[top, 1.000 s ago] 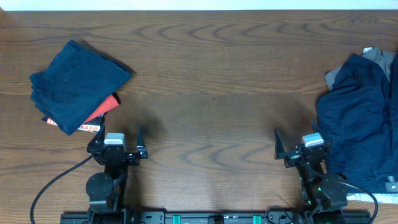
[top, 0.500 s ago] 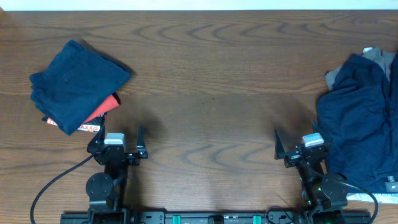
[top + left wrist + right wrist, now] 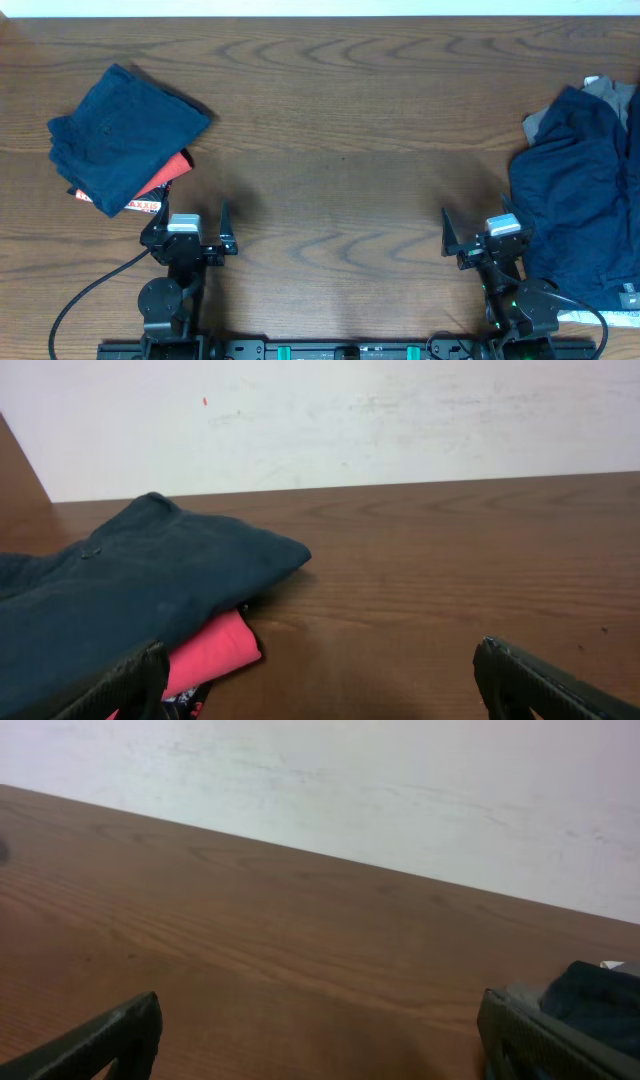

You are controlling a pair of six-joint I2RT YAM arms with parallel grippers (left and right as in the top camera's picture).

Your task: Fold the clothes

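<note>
A folded navy garment (image 3: pixel 122 130) lies at the left of the table on top of a folded red-pink garment (image 3: pixel 172 172); both show in the left wrist view, navy (image 3: pixel 120 595) over pink (image 3: pixel 210 650). A crumpled pile of dark navy clothes (image 3: pixel 580 200) with a grey piece (image 3: pixel 600 92) lies at the right edge; its corner shows in the right wrist view (image 3: pixel 600 998). My left gripper (image 3: pixel 187 218) is open and empty near the front edge, just in front of the folded stack. My right gripper (image 3: pixel 478 228) is open and empty, just left of the pile.
The wooden table (image 3: pixel 340 130) stretches between the two clothing heaps. A white wall (image 3: pixel 330 420) runs behind the table's far edge. A black cable (image 3: pixel 80 300) loops beside the left arm's base.
</note>
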